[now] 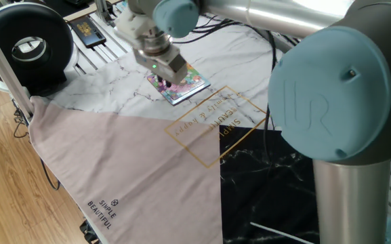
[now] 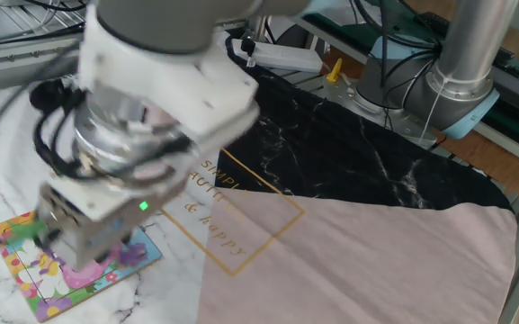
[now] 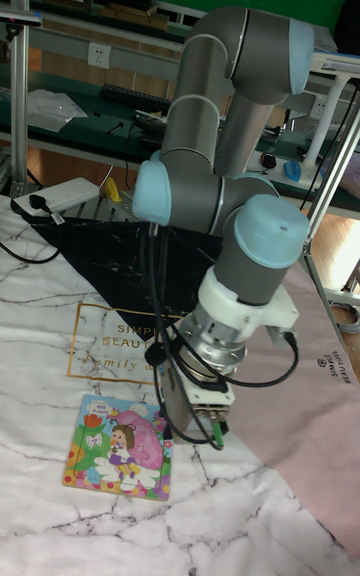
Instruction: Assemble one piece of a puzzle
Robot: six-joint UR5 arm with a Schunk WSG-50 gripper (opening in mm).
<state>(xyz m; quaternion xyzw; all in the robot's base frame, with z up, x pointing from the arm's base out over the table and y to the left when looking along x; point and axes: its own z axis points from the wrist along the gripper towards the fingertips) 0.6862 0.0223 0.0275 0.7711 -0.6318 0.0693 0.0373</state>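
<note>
My claw (image 1: 170,83) hovers over the puzzle (image 3: 118,447); whether it grips anything, I cannot tell.

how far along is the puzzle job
Pickup looks done: no loose piece shows on the cloth. In hand: the gripper hovers over the puzzle; blur hides whether it holds the piece. Left: seating the piece and letting go.
</note>
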